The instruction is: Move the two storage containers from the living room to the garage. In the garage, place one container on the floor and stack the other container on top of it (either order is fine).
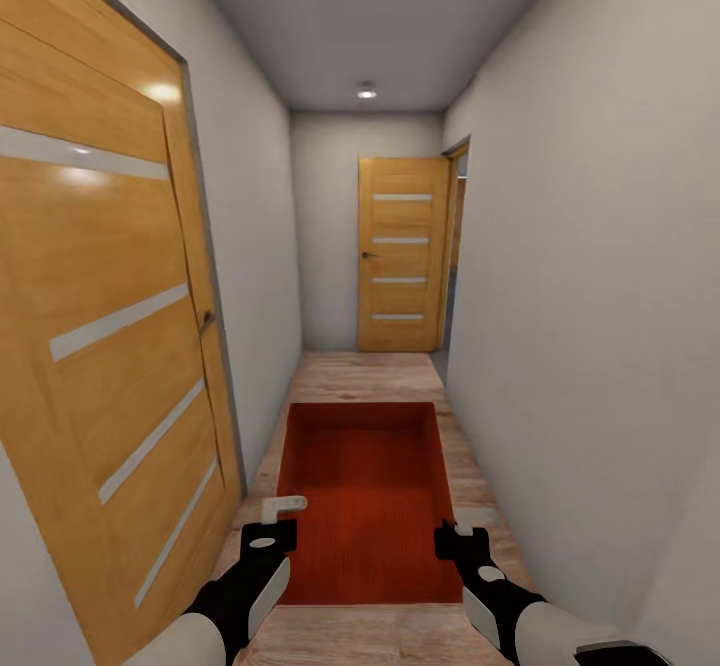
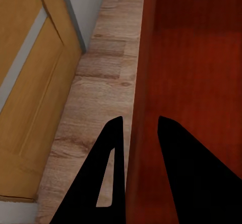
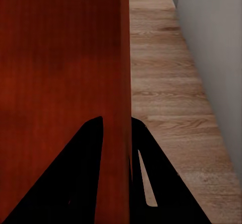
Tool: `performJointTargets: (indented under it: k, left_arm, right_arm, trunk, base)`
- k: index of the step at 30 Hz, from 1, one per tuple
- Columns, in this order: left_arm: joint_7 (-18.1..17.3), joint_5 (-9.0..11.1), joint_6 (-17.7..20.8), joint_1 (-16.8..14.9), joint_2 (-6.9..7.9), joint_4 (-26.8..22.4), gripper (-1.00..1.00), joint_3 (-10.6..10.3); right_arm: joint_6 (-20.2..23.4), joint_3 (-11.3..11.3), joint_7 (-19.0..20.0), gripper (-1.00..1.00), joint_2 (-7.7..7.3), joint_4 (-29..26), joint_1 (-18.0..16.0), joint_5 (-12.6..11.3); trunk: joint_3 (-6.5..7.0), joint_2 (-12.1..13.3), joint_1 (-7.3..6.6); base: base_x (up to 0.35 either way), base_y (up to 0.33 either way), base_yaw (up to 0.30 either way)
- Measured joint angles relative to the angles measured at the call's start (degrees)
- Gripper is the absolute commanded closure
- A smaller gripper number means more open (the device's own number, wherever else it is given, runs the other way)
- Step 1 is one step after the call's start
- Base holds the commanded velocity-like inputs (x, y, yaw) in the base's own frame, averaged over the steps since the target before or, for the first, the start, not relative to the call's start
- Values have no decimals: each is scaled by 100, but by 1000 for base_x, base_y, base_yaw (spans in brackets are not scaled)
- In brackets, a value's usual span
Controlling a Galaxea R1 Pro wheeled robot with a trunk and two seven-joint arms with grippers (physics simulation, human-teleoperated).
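1. Two tools carry one storage container down a narrow corridor; the red-orange box sits in the lower middle of the head view, held out ahead of the robot, its open top toward the camera.
2. In the left wrist view the left tool pinches the container's thin side wall, one finger outside over the wood plank floor, the other inside the box. The right tool pinches the opposite wall likewise, the outer finger against it, a gap showing between it and the inner finger.
3. The step in hand appears to be transit toward the garage, which is not in sight; the second container is not seen here.
4. To do it well, the robot should keep both pinches firm and both arms level, so the thin walls do not twist or slip out.
5. Clearance is tight: a wooden door fills the left of the head view and a plain wall the right. The base should drive straight along the middle.
6. Another door stands at the corridor's far end, with an opening just right of it; any turn there is best taken slowly, swinging the box clear of the frame.
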Motion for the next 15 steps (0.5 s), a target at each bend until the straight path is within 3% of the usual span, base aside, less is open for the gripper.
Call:
performJointTargets:
  k: [15]
  left_arm:
    - [0, 2, 6, 1, 0, -5, 100, 1]
  right_arm:
    - [0, -6, 0, 100, 0, 0, 0, 6]
  trunk:
    - [0, 0, 0]
  base:
    - [321, 0, 0]
